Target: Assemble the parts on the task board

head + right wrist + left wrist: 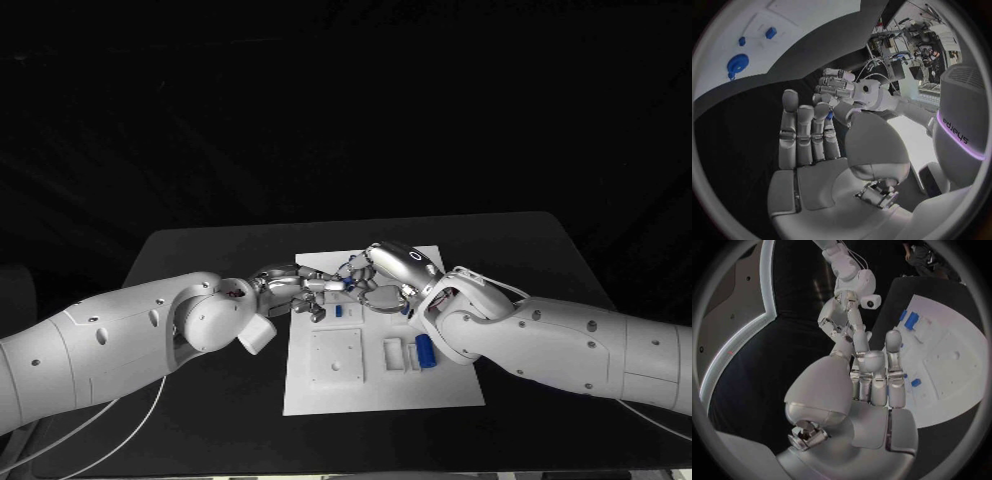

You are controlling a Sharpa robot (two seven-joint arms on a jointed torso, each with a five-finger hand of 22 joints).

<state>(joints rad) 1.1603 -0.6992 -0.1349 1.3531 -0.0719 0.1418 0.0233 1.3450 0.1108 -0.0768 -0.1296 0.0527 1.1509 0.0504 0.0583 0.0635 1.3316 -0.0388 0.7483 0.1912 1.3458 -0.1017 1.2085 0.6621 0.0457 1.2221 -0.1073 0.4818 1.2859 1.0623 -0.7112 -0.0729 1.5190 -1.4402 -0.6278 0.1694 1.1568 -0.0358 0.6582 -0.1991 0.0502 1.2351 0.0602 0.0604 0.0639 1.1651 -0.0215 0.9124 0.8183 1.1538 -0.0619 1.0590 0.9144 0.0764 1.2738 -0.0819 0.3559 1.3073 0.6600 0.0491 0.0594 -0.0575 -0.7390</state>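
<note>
Head view: left robot hand [289, 290] and right robot hand [378, 282] meet over the far end of the board [378, 392] on the table [202, 250]; what either grasps, cannot tell. Blue part [426, 351] lies on the board, near the right arm.

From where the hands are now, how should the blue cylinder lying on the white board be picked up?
Pinch the blue cylinder across its round sides near its middle, coming straight down from above. It lies flat on the white board, its long sides look clear, and the right hand is nearest.
</note>
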